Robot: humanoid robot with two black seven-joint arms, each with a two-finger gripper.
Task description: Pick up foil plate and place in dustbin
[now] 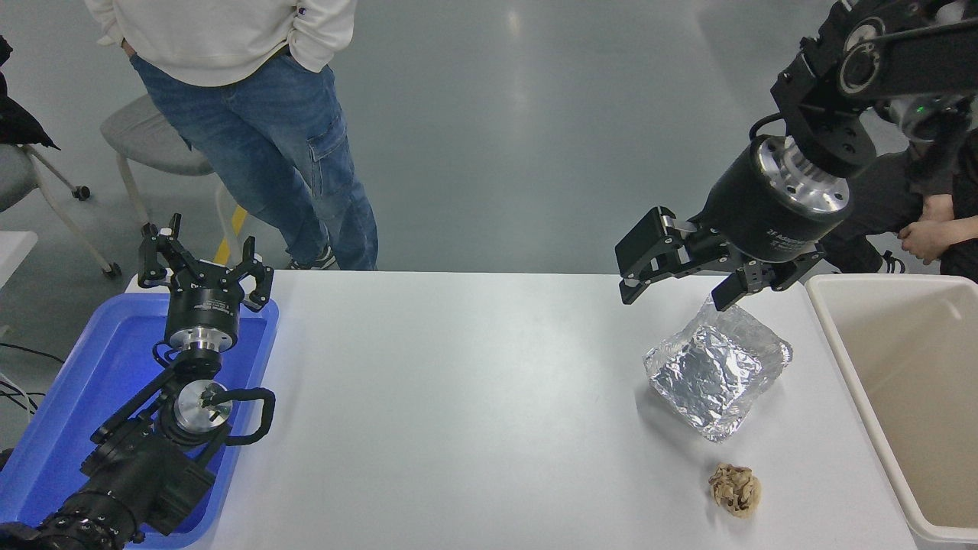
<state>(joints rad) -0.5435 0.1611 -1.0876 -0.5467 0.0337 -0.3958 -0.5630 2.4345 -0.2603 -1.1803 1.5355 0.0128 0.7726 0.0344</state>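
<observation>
The white worktop (474, 397) fills the lower frame; one beige dustbin (901, 397) sits at the right edge, one blue tray (69, 397) at lower left beneath my parked left gripper (205, 263), fingers spread. One foil plate (718, 367) lies right of centre, just beside the dustbin. My right gripper (680, 286) hangs released over its far corner, well above the rim. I judge the foil light, flimsy, easily crushed; a raised rim is the best hold. One crumpled paper ball (735, 489) lies below.
</observation>
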